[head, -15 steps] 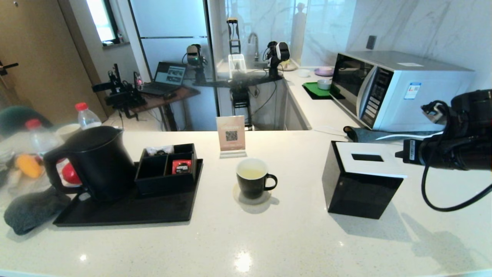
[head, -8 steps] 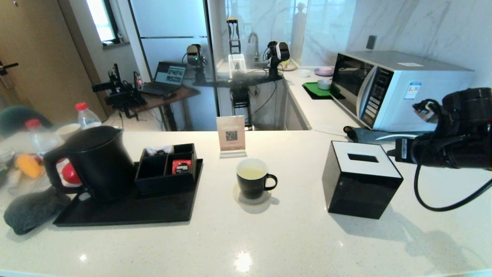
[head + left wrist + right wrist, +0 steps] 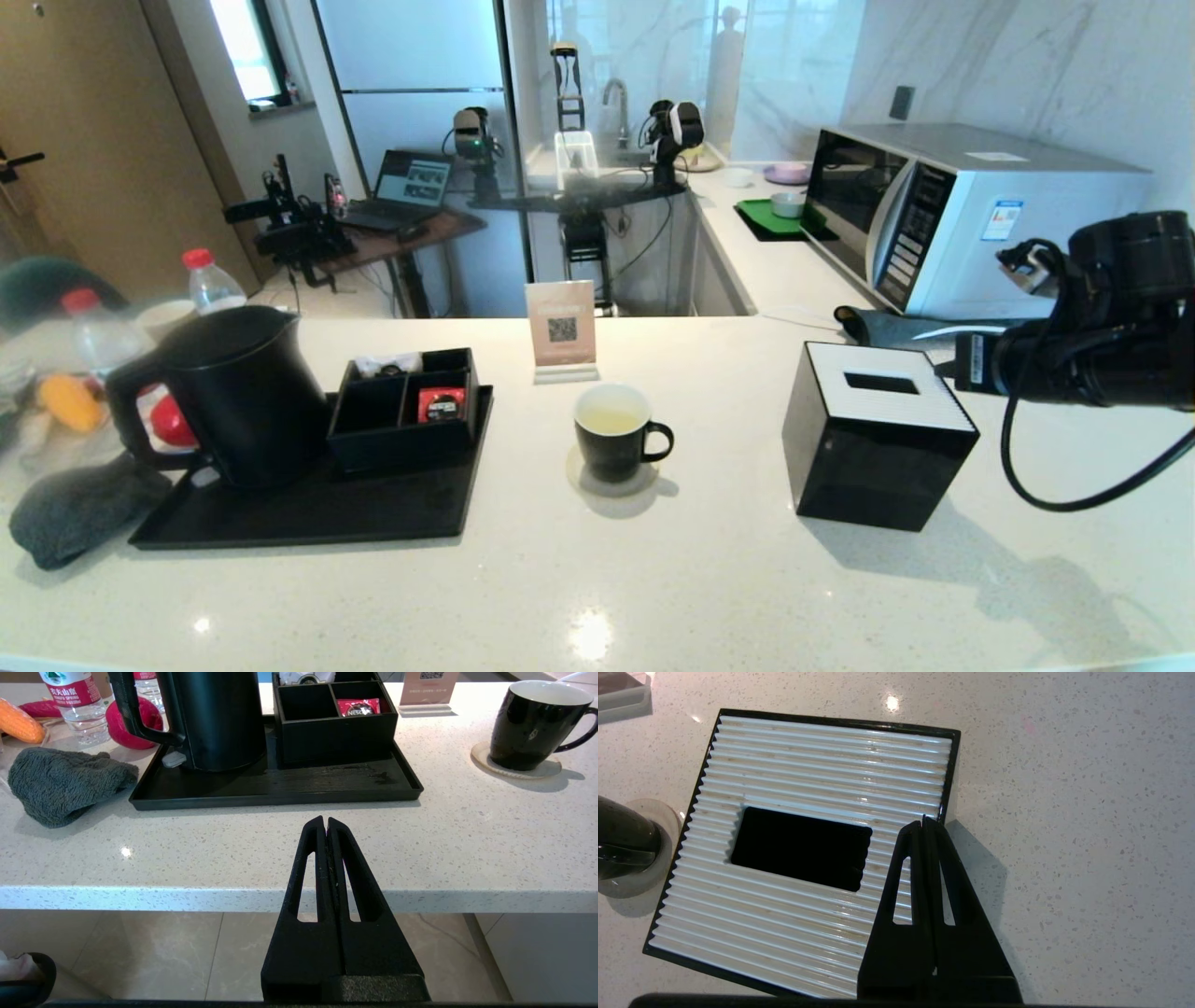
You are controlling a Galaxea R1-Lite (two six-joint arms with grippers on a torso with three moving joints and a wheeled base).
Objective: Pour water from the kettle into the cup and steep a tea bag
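Note:
The matte black kettle stands at the left end of a black tray and also shows in the left wrist view as the kettle. The black cup sits on a round coaster mid-counter, holding pale liquid; the cup is apart from both grippers. No tea bag shows. My left gripper is shut and empty, low before the counter's front edge. My right gripper is shut and empty, hovering over a corner of the tissue box; the right arm is at the far right.
A black organiser on the tray holds a red packet. The black tissue box stands right of the cup. A QR sign, a microwave, a grey cloth, bottles and fruit line the edges.
My right arm has drifted slightly left near the tissue box, whose white top has shifted a little. Kettle, cup and left gripper have not moved.

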